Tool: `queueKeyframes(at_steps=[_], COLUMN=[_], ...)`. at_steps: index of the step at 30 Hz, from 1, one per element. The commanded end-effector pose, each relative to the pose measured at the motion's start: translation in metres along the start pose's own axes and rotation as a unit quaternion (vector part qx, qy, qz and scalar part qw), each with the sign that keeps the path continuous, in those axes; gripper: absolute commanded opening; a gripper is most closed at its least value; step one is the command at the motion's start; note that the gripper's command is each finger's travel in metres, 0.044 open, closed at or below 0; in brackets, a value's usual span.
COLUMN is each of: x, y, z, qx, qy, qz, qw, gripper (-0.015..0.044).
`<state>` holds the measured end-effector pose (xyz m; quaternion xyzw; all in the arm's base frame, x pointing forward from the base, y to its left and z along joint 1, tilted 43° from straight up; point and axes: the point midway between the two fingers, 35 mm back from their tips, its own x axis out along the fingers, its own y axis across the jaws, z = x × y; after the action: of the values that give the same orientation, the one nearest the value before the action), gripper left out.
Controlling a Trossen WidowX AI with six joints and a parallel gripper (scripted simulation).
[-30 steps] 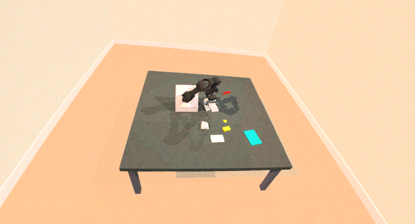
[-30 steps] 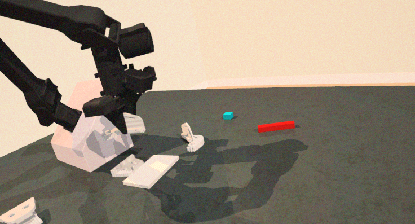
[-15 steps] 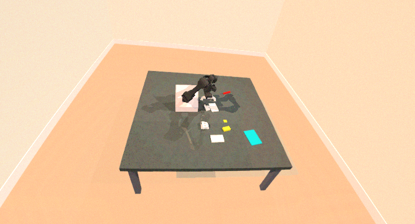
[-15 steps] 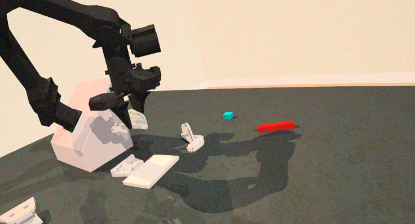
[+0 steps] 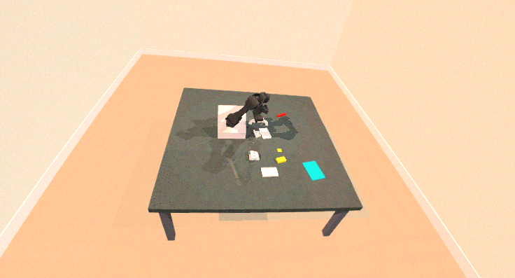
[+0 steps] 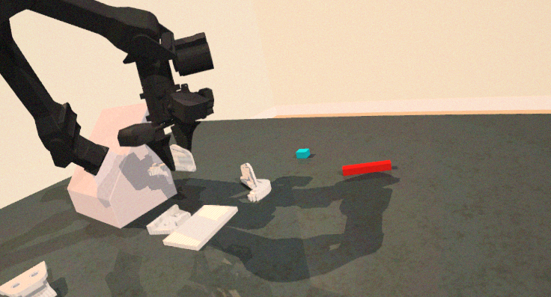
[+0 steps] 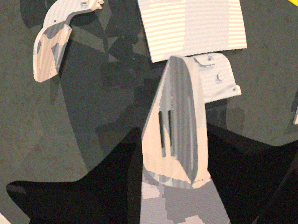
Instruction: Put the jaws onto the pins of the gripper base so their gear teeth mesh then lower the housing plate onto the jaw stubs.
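The white jaw (image 5: 252, 122) (image 6: 183, 158) (image 7: 175, 145), gripped by the claw (image 5: 257, 120) (image 6: 181, 159) (image 7: 166, 129), should be squared above one pin of the gripper base (image 5: 256, 134) (image 6: 169, 221) (image 7: 220, 82), then lowered gently.

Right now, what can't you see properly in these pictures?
- Top view: the white jaw in the gripper is too small to make out its teeth.
- Exterior view: the white part with two holes is cut off by the bottom edge.
- Wrist view: the white plate runs off the top edge.
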<state>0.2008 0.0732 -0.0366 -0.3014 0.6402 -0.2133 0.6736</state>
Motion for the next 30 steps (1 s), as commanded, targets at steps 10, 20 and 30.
queueKeyframes(at_steps=[10, 20, 30], x=[-0.001, -0.001, 0.0], y=[-0.001, -0.014, -0.028], z=[0.007, 0.036, 0.06], qx=[0.004, 0.005, 0.005], qy=[0.001, 0.0, 0.0], qz=[0.003, 0.003, 0.001], qw=[1.0, 1.0, 1.0], gripper=[0.0134, 0.0134, 0.0134])
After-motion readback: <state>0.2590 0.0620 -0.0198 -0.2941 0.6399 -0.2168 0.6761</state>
